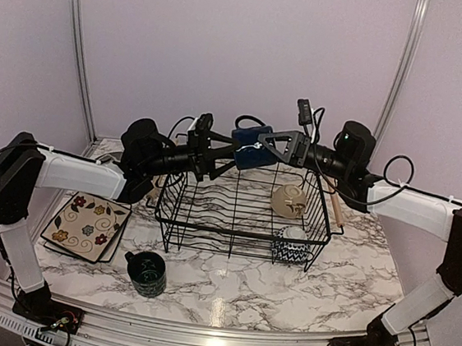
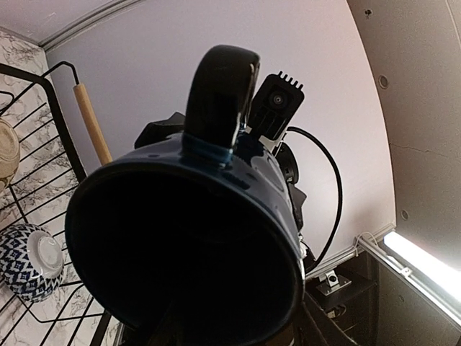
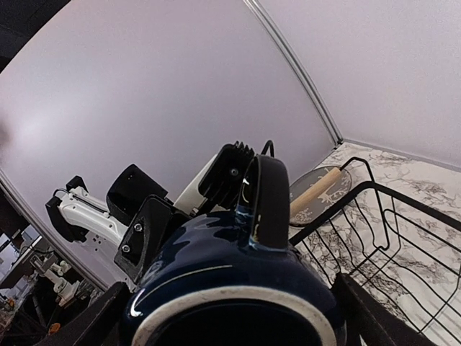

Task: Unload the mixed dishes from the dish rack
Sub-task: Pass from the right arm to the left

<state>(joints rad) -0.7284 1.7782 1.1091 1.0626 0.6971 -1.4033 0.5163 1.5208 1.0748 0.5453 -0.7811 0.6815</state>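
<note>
Tools of both arms meet in mid-air above the far edge of the rack (image 1: 227, 210), with a dark blue mug (image 1: 250, 135) on its side between them, handle up. In the right wrist view, fingers of the right tool (image 1: 260, 147) bracket the mug's base on either side and look clamped on it. The left tool (image 1: 231, 153) faces the mug's mouth at close range, half open, with no hold yet, but whether it is closing cannot be told. It reads as a hand-over from one arm to the other.

The black wire rack sits mid-bench (image 1: 226, 296), mostly cleared. Two square floral plates (image 1: 86, 226) are already out, stacked flat on the bench well to the left of the rack. A grey round plate (image 3: 331, 189) lies just beyond the rack's left wooden handle (image 3: 311, 194), partly hidden behind it. A striped plate cannot be found in any view.

Two bowls are left inside, both at the right end. The beige bowl (image 1: 288, 200) sits toward the back. The chevron bowl (image 1: 291, 247) lies overturned at the near right corner, its foot ring showing.

A second mug (image 1: 146, 273) stands upright on the bench in front of the rack's near left corner, apart from the plates.

By this count the unloading is past halfway: the lifted mug needs setting down, and then the two bowls remain.
</note>
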